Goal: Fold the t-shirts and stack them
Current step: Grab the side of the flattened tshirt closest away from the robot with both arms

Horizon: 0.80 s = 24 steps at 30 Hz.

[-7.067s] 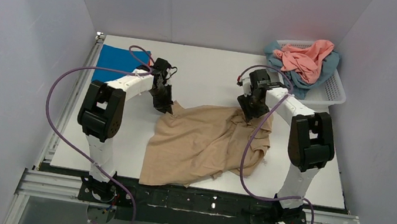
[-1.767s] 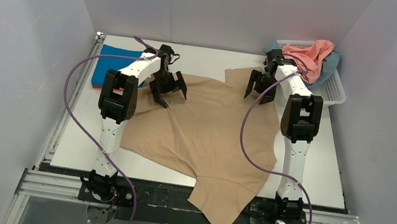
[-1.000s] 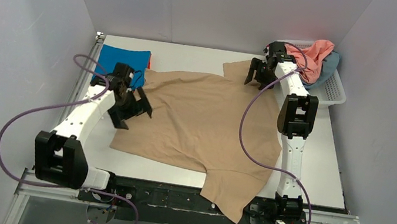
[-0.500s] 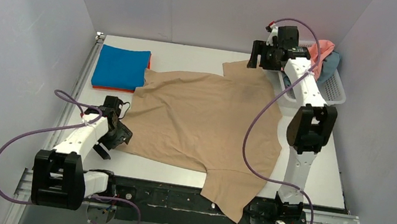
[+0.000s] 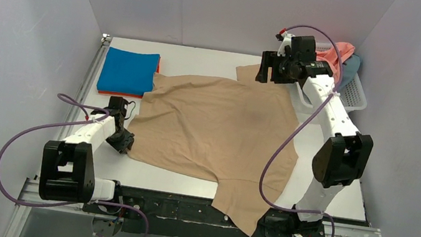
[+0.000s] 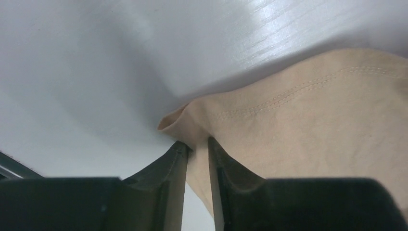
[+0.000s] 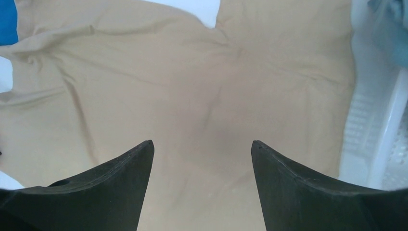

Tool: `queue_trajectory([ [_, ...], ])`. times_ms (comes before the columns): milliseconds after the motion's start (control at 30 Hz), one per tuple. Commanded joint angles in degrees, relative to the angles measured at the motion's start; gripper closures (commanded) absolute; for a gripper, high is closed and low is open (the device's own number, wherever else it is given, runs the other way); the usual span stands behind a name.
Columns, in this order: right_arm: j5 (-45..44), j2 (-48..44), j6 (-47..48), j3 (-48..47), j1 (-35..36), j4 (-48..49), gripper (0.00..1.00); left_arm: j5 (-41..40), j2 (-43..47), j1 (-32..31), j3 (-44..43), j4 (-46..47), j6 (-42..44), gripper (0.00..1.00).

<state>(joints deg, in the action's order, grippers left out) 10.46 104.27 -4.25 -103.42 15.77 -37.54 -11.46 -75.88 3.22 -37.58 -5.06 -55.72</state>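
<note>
The tan-beige t-shirt (image 5: 219, 129) lies spread across the table, one part hanging over the near edge. My left gripper (image 5: 122, 142) is shut on the shirt's near-left hem corner (image 6: 197, 137) low on the table. My right gripper (image 5: 268, 70) is open and empty, raised above the shirt's far right sleeve; the shirt fills the right wrist view (image 7: 202, 86). A folded bright blue t-shirt (image 5: 130, 71) lies on an orange-red one (image 5: 117, 93) at the far left. The salmon-pink (image 5: 338, 53) and teal-blue (image 5: 349, 67) shirts sit crumpled in the basket.
The white lattice basket (image 5: 353, 96) stands at the far right corner, its rim also in the right wrist view (image 7: 385, 139). Grey walls close in on three sides. Purple cables loop from both arms.
Both grippers let go after spreading the tan shirt. My left gripper came back to the near-left hem corner and shut on it. My right gripper rose and shifted a little left, open.
</note>
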Motion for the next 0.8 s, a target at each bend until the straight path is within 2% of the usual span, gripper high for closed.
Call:
queue_trajectory([
  [0, -2.33, -7.04, -4.36, 5.34, 0.74, 1.73, 0.18, 0.27, -5.21, 0.36, 4.74, -0.97, -0.55, 0.89],
  [33, -2.61, -8.38, -5.36, 7.22, 0.95, 2.02, 0.18, 0.22, -5.45, 0.41, 4.78, -1.15, -0.26, 0.98],
  [67, -2.84, -9.56, -6.28, 8.94, 1.27, 2.18, 0.18, 0.32, -5.48, 0.39, 4.84, -1.48, -0.19, 1.00],
  [300, -8.58, -18.57, -9.67, 22.92, 8.90, -3.49, 0.19, 1.64, -3.43, 0.41, 5.86, -3.09, -0.52, 1.00],
  [500, -2.58, -25.64, -11.87, 37.88, 21.40, -9.52, 0.23, 2.14, -2.75, 0.41, 5.69, -4.19, -0.18, 1.00],
  [633, -5.56, -28.83, -17.30, 46.23, 28.53, -15.21, 0.27, 1.56, -1.77, 0.39, 5.67, -5.21, -0.01, 1.00],
  [767, -4.85, -33.29, -25.58, 53.87, 30.40, -17.28, 0.27, 1.41, -0.62, 0.31, 5.98, -5.57, -0.12, 1.00],
])
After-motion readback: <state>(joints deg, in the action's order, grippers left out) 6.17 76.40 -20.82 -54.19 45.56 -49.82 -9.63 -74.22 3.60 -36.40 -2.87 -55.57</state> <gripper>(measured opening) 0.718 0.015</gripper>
